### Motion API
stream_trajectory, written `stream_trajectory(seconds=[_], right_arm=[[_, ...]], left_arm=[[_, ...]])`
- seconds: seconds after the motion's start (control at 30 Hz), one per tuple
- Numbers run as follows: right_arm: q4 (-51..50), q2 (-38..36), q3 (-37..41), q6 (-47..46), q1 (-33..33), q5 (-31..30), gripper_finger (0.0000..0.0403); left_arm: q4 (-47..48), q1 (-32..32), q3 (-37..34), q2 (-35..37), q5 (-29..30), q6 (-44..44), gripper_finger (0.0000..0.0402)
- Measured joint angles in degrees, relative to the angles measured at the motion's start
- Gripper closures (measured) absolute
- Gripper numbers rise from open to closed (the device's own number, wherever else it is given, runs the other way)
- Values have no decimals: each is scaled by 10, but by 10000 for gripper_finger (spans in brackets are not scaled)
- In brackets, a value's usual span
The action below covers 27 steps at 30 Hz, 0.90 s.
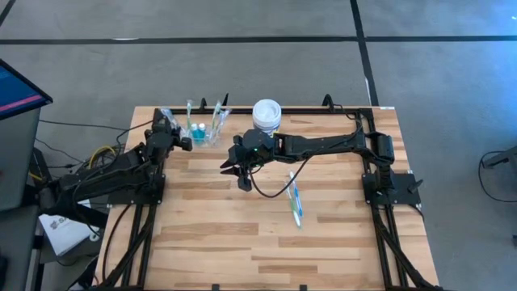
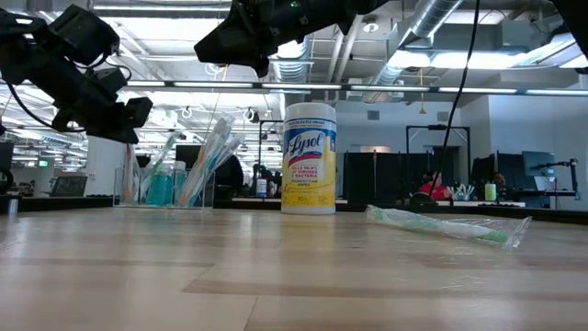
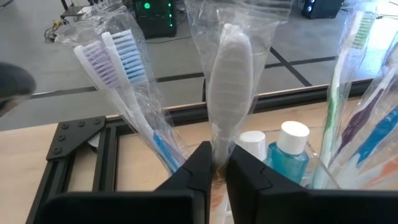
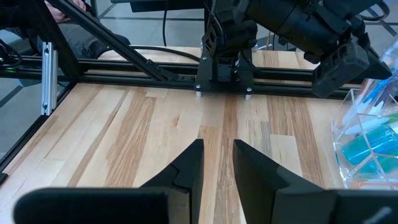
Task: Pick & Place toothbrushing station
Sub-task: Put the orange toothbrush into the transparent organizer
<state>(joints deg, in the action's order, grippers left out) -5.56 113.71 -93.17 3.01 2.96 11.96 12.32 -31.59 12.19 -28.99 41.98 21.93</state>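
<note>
The left gripper (image 3: 213, 171) pinches a wrapped white toothbrush (image 3: 229, 81) standing in the small clear plastic cup (image 1: 202, 132) near the bench's (image 1: 242, 242) far-left corner. The right gripper (image 4: 217, 165) hangs spread mid-bench.

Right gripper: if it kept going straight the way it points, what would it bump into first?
Probably the left arm's base at the table's far edge. The right gripper, fingers apart, faces bare wood until then; the clear cup sits off to one side.

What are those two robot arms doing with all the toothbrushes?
The left pincer is pinching a wrapped toothbrush that stands in the clear cup at the back of the table. The right pincer hangs open over the middle, holding nothing. Another wrapped toothbrush lies flat nearby, beside a Lysol tub.
</note>
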Motion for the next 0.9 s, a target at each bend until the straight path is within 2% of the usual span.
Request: stream_trajectory(seconds=[0.17, 0.63, 0.9], right_arm=[[0, 0, 0, 0, 0, 0, 326], [0, 0, 0, 0, 0, 0, 326], [0, 0, 0, 0, -3, 0, 326]], left_arm=[[0, 0, 0, 0, 7, 0, 369], [0, 0, 0, 0, 15, -2, 368], [-2, 0, 0, -33, 16, 0, 372]])
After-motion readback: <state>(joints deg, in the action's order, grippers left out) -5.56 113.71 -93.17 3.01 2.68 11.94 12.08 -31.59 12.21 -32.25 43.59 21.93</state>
